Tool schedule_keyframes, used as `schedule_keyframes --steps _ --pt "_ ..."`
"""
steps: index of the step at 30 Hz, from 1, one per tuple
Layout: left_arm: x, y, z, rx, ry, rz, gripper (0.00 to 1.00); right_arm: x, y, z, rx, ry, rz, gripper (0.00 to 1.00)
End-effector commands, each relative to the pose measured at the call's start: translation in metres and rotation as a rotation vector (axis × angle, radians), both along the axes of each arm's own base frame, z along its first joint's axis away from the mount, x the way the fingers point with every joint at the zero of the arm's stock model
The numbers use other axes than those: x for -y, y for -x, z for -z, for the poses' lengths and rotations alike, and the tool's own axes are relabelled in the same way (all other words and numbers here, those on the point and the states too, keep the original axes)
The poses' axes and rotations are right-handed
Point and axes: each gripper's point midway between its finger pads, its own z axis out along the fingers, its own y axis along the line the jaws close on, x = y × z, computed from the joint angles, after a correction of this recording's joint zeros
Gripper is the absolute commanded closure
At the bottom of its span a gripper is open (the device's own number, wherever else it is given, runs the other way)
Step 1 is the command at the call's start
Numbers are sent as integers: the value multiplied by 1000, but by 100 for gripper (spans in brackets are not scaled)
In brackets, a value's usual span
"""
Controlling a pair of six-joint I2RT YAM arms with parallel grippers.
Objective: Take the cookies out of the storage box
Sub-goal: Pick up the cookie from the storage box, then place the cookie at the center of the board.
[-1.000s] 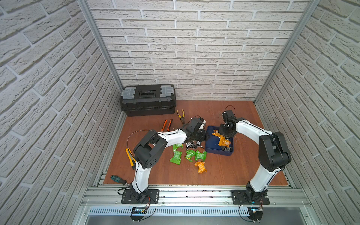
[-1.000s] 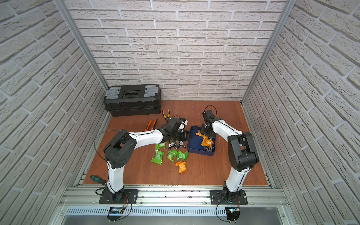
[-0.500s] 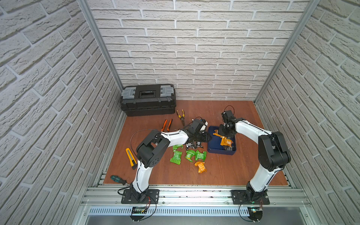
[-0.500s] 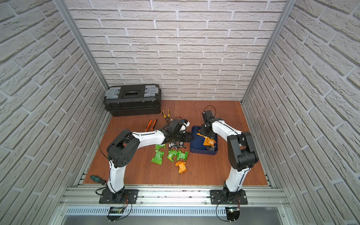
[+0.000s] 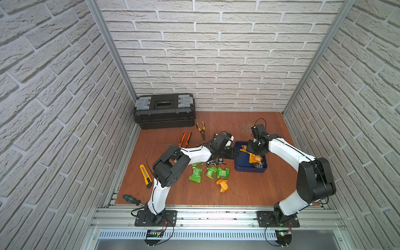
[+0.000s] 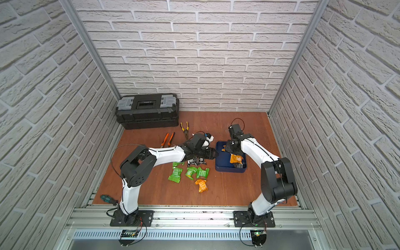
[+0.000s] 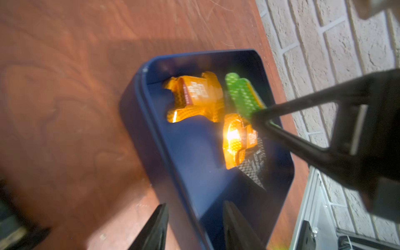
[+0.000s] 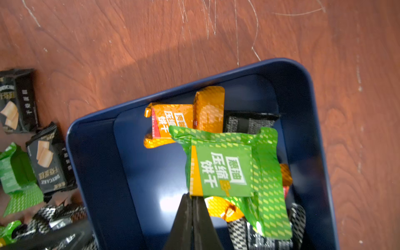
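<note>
The blue tray [image 5: 249, 171] is smooth, glossy and dark navy: a shallow rectangle with rounded corners and low walls. It sits on a scratched, reddish wood-grain floor [image 8: 194, 32]. The cookies are flat, crinkly foil packets with crimped ends and a fine diamond or checker sheen.

Inside the tray lie two orange packets [image 8: 173, 121] and a black packet [image 8: 249, 124] with silver-checked ends close to the wall. More orange and black foil shows beneath the green packet [image 8: 229, 168].

The right gripper [image 8: 192, 198] has its thin black fingers pressed together on one edge of that green packet. The packet hangs over the tray's inside, above the others. The left gripper [image 7: 194, 204] stands part-way apart and holds nothing. One fingertip is inside the tray and the other outside, with the tray's wall between them. That view is blurred, so I cannot tell whether they touch the wall.

Outside the tray, on the left arm's side, loose black packets [image 8: 48, 160] lie just beside its wall. Farther from the tray lie four loose green packets [image 5: 211, 172] and a loose orange packet [image 5: 223, 185].

The held green packet bears white characters, 压缩饼干, and 葱油 in a white frame. One orange packet shows 压缩饼干, partly covered. A loose black packet reads DRYCAKE beside a picture of pale square biscuits.
</note>
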Motion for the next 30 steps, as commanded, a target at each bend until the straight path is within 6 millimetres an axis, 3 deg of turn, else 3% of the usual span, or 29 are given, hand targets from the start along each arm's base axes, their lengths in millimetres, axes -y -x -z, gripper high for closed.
schedule_keyframes --steps 1,5,7,11,14,21,23,24,30 --pt "-24 -26 -64 172 99 -162 51 -8 4 -29 59 4 -59 98" --pt "-69 -38 -94 280 52 -360 49 -38 1 -54 122 19 -163 97" --pt "-94 -42 -99 290 30 -464 49 -56 -2 -62 145 29 -222 97" --pt "-141 -41 -94 254 0 -639 48 -95 -16 -60 148 22 -334 97" --pt "-162 -36 -86 238 -26 -696 48 -126 -28 -51 136 15 -407 98" --pt "-185 -24 -71 200 -46 -754 48 -160 -66 -17 90 1 -452 98" --pt "-187 -22 -69 195 -54 -760 48 -163 -76 -15 88 19 -458 98" --pt "-188 -21 -67 191 -57 -760 48 -164 -80 0 58 36 -459 98" --pt "-189 -19 -62 177 -68 -762 48 -159 -98 20 41 94 -438 98"
